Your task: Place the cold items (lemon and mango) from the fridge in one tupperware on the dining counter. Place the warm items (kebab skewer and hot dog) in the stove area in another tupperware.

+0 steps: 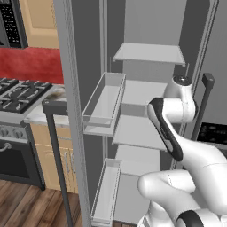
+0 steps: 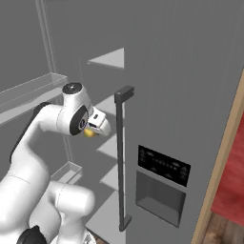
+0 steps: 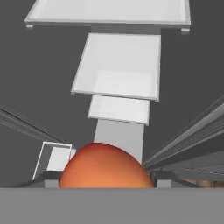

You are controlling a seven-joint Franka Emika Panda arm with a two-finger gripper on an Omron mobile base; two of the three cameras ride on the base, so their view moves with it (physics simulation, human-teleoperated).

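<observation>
Open fridge (image 1: 146, 53) w/ bare shelves; stove (image 1: 20, 93) left.

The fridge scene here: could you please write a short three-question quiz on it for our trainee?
1. True or false: the fridge has its door open.
2. In the hand view, what sits between the fingers of the gripper? A) a hot dog B) an orange-red mango C) nothing
3. Fill in: in the left base view, the stove stands to the ___ of the fridge.

Key: 1 true; 2 B; 3 left.
</observation>
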